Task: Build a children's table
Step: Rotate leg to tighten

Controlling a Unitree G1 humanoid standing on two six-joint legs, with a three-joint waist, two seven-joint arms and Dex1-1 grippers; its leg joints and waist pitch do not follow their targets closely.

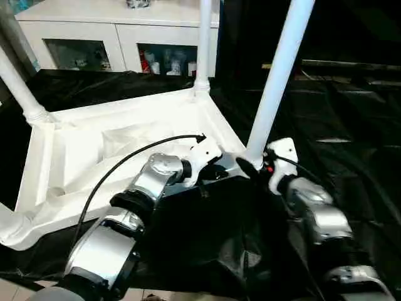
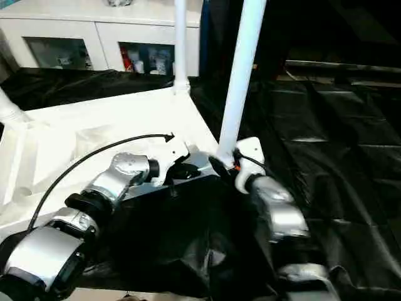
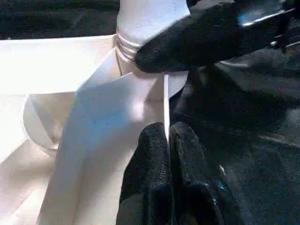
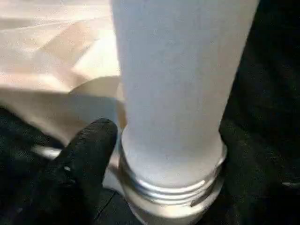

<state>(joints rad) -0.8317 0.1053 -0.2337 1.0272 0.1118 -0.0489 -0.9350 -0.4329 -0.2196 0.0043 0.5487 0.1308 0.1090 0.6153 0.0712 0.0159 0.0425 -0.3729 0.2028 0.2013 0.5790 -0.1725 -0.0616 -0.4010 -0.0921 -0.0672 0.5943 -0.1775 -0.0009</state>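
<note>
The white tabletop [image 1: 113, 125] lies upside down on black cloth, ribbed side up. White legs stand in its corner sockets: one at the far left [image 1: 19, 84], one at the back [image 1: 203, 44], and one at the near right [image 1: 279, 75]. My left gripper [image 3: 166, 138] is shut on the tabletop's thin rim, right beside the near-right socket. My right gripper [image 4: 168, 154] stands open around that leg's base, just above its threaded collar [image 4: 171, 187], with one finger [image 4: 89, 154] close against the leg.
Black cloth [image 1: 351, 125] covers the work surface to the right and in front. A white cabinet [image 1: 119, 37] with glass doors stands behind the tabletop. A black cable [image 1: 125, 163] loops over my left forearm.
</note>
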